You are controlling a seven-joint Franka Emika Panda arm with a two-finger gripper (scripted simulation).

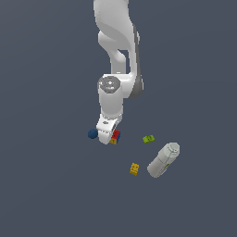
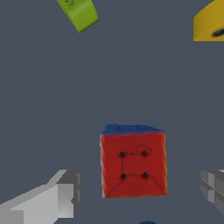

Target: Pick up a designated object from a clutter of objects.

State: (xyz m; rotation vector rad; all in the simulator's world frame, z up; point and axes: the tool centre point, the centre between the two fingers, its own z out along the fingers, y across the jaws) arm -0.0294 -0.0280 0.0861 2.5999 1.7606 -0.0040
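Note:
The designated object, a small multicoloured cube [image 2: 133, 164] with a red dotted face and a blue edge, lies on the dark floor between my two fingers. My gripper [image 2: 140, 192] is open, one finger [image 2: 57, 197] on each side of the cube with gaps to both. In the exterior view the gripper [image 1: 109, 137] is low over the floor and covers at most a small part of the cube [image 1: 115, 136]. The rest of the clutter of objects lies around: a dark blue ball [image 1: 93, 134], a green brick [image 1: 148, 139], a yellow brick [image 1: 134, 169] and a pale grey bottle [image 1: 163, 160].
The blue ball lies just beside the gripper on the exterior view's left. Green brick [image 2: 78, 13] and yellow brick [image 2: 210, 22] show at the edge of the wrist view. The bottle lies on its side at the exterior view's right.

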